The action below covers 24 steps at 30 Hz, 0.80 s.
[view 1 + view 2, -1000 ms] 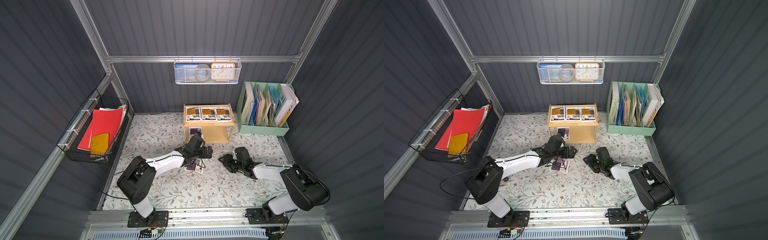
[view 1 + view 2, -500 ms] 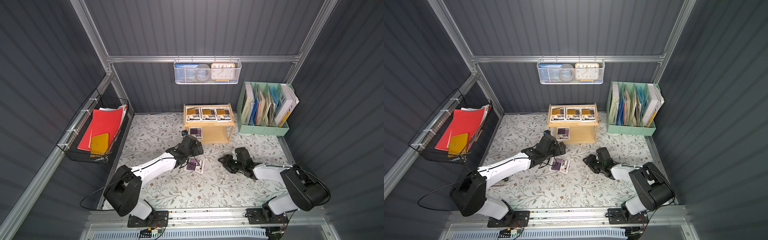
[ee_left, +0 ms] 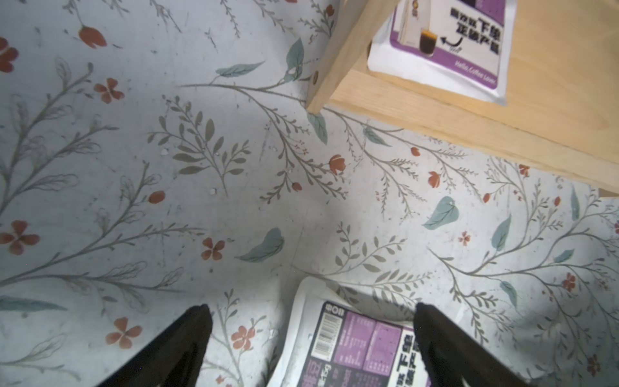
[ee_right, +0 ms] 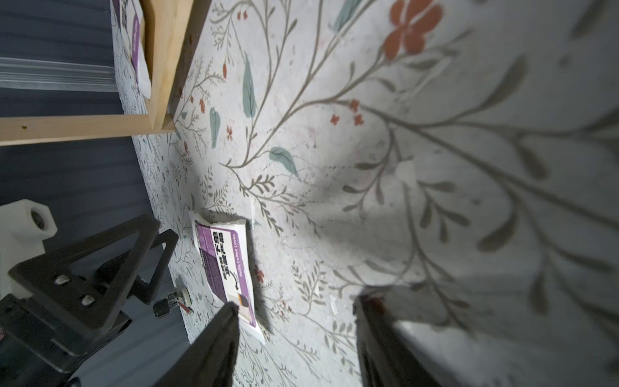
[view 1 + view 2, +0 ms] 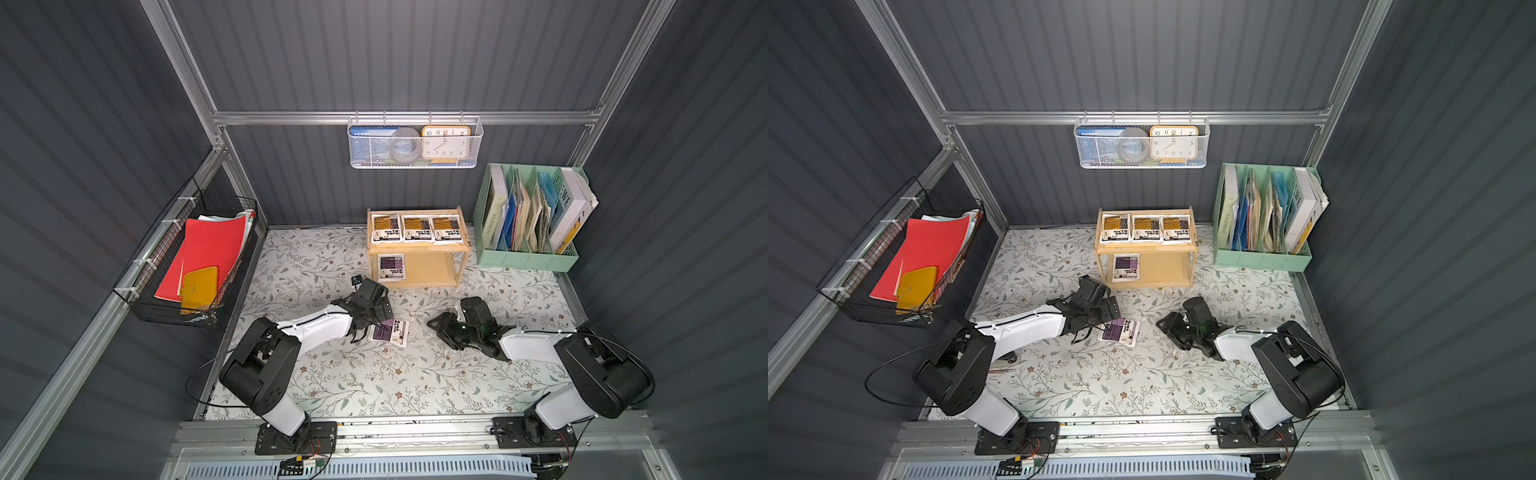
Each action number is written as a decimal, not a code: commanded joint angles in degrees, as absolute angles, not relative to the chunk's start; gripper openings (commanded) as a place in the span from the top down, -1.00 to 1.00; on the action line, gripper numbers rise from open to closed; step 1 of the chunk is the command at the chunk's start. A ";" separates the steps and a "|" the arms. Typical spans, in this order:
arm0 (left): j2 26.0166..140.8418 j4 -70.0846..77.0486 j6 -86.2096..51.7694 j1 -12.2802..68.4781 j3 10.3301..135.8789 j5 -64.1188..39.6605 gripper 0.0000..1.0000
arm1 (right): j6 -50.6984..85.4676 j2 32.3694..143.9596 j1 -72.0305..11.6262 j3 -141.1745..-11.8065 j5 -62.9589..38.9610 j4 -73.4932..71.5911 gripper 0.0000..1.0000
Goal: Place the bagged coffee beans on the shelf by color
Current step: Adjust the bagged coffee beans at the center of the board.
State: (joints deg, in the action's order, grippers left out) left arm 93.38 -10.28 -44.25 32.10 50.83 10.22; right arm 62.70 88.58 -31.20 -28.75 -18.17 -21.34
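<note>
Last purple pouch (image 5: 394, 331) lies on our bench (image 5: 374, 382). Left pincer (image 3: 311, 308) spread wide over it; right pincer (image 4: 296, 305) parted, empty. Next we close, lift, carry to shelf (image 5: 415, 248), lower tier.

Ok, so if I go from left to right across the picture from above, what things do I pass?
black wire basket → purple coffee pouch on the floor → right gripper → mint-green file organizer. The wooden shelf spans the same stretch as the pouch, so it gets no place in the order.
</note>
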 commanded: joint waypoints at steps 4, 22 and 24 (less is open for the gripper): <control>94.75 -13.00 -42.04 32.26 51.40 12.64 -1.00 | 65.24 93.02 -35.18 -28.99 -16.26 -15.61 -0.19; 89.75 -19.37 -40.78 32.26 50.07 15.30 -1.00 | 69.34 98.44 -41.24 -31.14 -16.17 -20.26 -0.18; 89.47 -20.05 -40.98 32.26 49.48 15.47 -1.00 | 69.29 98.43 -41.34 -31.18 -16.17 -20.27 -0.19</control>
State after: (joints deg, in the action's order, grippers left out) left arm 91.05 -16.73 -41.69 32.10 50.81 14.26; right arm 68.64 95.72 -40.75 -32.67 -17.85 -28.56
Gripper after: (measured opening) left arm 0.999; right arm 0.593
